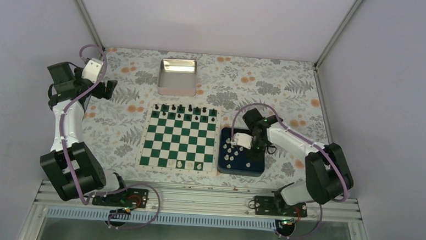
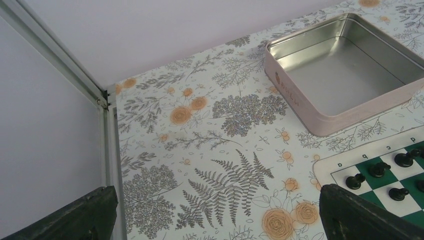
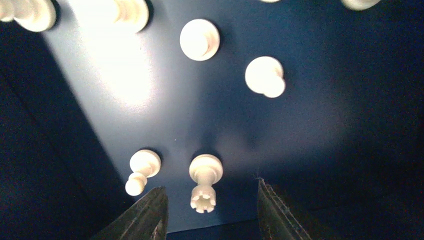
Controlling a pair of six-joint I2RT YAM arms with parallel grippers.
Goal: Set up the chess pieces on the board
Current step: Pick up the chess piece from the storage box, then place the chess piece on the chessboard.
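The right hand [image 3: 210, 200] is held open over the dark blue tray [image 3: 310, 140], astride an upright white piece [image 3: 204, 181] that is apparently a rook; nothing is clamped. Light, hard, slippery plastic is expected, best pinched across its stem. The left hand [image 2: 217, 220] is spread wide, off the board [image 1: 179, 137]

The tin [image 2: 345, 75] is bare metal inside, bright and smooth, with a matt pale pink coat outside. My desk [image 2: 200, 150] wears a matt floral print. The white chess pieces [image 3: 199, 39] are glossy plastic and the dark blue tray [image 3: 325, 150] is smooth with a soft sheen. The black pieces [image 2: 378, 169] gleam too. The fingers [image 2: 365, 217] of my left claw [image 2: 215, 210] look dark, matt and grainy
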